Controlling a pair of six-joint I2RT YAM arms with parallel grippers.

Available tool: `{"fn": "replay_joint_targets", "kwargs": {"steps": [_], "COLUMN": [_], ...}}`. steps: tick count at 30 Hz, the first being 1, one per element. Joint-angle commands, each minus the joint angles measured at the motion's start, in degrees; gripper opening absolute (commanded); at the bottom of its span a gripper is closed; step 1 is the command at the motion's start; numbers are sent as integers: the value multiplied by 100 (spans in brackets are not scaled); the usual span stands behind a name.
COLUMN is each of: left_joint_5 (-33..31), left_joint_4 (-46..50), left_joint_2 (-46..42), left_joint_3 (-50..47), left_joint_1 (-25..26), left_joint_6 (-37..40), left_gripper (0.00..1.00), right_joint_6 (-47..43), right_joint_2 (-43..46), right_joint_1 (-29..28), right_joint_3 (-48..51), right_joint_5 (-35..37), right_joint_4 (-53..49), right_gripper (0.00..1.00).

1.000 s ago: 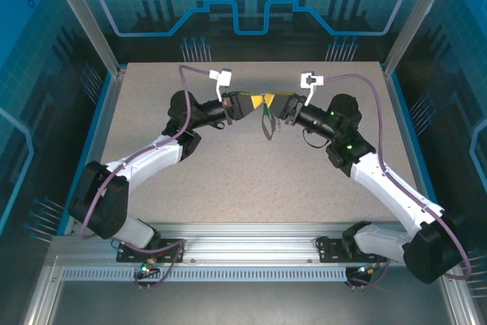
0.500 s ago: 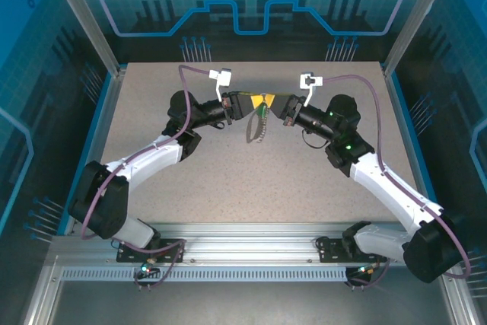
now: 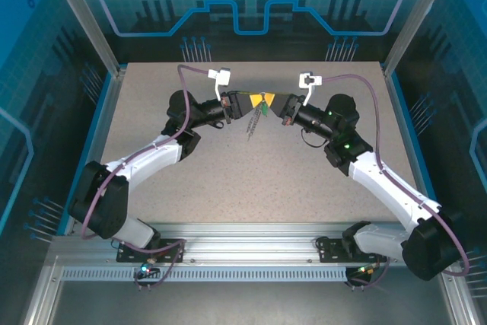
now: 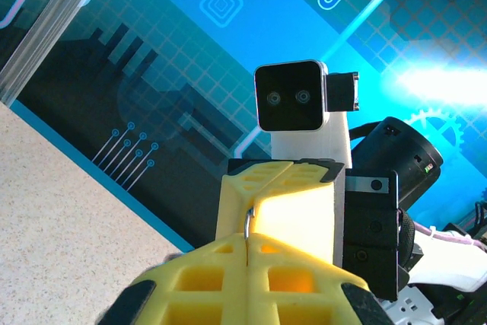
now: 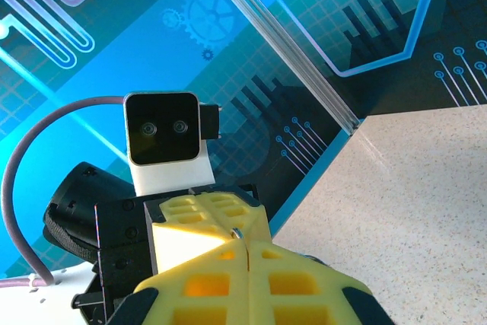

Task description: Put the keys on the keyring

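Note:
My left gripper [image 3: 257, 101] and right gripper [image 3: 266, 101] meet tip to tip above the far middle of the table. Both are shut on the keyring, of which a thin metal wire [image 4: 248, 222] shows pinched between the two pairs of yellow fingers. In the right wrist view the same wire [image 5: 237, 233] pokes out at the seam of my shut right gripper [image 5: 237, 244]. The green-headed key [image 3: 262, 109] hangs just under the fingertips. A short beaded chain [image 3: 251, 124] dangles below it. My left gripper [image 4: 249, 240] faces the right one's yellow fingers [image 4: 300, 207].
The speckled table [image 3: 251, 180] lies below the raised grippers. Blue printed walls with aluminium posts [image 3: 80, 13] surround it on the left, right and back. Both arms arch inward from their bases on the front rail [image 3: 251, 237].
The right gripper has shut on the keyring. The key and chain have risen closer to the fingertips, and the chain has swung leftward. Both arms have barely shifted.

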State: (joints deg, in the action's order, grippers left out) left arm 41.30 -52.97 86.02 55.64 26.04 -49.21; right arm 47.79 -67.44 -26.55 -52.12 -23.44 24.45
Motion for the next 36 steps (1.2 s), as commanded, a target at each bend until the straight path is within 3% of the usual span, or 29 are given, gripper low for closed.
{"fn": "replay_joint_targets", "kwargs": {"steps": [1,7,19,29,36], "left_joint_5": [89,258,817,1365,1772], "left_joint_4": [-67,187,1630,2366,2439], "left_joint_2": [23,-7,337,825,1147], "left_joint_3": [-17,134,1087,1997,2397], "left_joint_1": [-101,-526,-868,-977,-987], "left_joint_6": [61,87,979,1343,1249], "left_gripper": [17,41,62,69,63], "right_joint_6": [-184,-446,-1311,-1941,-2113], "right_joint_2": [-41,-262,-1282,-1976,-2128], "right_joint_1": [71,557,1149,1256,1265], "right_joint_3": [-65,-383,-1782,-2826,-3053], "right_joint_5": [-265,-905,-2402,-3151,-3325], "right_joint_4": [-64,-467,-1692,-2677,-2975], "right_gripper": [0,0,0,0,0]}}
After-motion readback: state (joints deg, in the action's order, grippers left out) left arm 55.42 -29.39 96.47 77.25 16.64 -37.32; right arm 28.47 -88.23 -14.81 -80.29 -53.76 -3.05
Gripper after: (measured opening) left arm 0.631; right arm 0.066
